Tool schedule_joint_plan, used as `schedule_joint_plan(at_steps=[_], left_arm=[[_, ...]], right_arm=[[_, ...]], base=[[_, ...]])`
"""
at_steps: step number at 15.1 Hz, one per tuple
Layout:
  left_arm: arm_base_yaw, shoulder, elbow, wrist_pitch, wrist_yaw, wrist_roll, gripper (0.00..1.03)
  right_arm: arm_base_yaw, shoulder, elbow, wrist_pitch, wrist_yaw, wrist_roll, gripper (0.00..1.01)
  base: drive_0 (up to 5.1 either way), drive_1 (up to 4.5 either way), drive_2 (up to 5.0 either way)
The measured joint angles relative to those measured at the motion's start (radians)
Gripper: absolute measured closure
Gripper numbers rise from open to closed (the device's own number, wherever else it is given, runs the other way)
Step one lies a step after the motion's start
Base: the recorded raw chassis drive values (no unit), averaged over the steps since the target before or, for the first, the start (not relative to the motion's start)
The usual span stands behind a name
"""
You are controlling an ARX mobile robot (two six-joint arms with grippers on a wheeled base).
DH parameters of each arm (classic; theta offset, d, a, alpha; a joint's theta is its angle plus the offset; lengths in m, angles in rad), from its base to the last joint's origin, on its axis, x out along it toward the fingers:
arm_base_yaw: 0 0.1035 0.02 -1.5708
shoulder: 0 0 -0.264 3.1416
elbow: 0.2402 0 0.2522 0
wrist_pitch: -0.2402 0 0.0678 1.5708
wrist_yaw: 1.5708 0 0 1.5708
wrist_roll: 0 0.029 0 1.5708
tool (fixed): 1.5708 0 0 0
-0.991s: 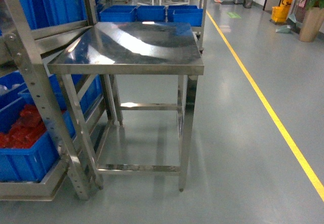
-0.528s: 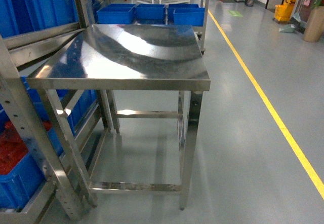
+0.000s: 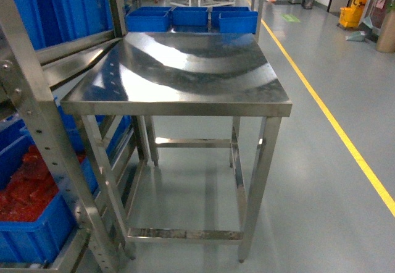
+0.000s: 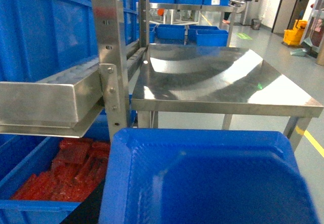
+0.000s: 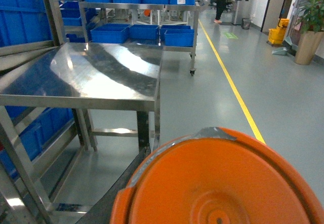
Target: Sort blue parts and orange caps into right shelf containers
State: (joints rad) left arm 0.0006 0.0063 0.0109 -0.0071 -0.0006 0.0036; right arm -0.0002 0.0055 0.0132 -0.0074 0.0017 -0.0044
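Bins (image 3: 191,16): nearer than a second ago; base rolls toward steel tabletop (image 3: 185,75).
Hands: unseen; grip state can't tell.

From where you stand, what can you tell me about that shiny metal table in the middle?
The steel table has a square, mirror-bright top that reflects the lights in curved streaks, with nothing lying on it. Four straight legs are joined by low crossbars near the grey floor. It stands level, tight against the shelf rack on its left, with blue bins behind its far edge.
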Motion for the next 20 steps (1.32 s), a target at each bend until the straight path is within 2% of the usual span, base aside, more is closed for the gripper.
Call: schedule_joint_plan(at_steps=[20], left_arm=[[0.000, 0.000, 0.000, 0.000, 0.000, 0.000, 0.61]], right_arm=[[0.000, 0.000, 0.000, 0.001, -0.002, 0.000, 0.59]], base=[[-4.9, 2.40, 2.4]])
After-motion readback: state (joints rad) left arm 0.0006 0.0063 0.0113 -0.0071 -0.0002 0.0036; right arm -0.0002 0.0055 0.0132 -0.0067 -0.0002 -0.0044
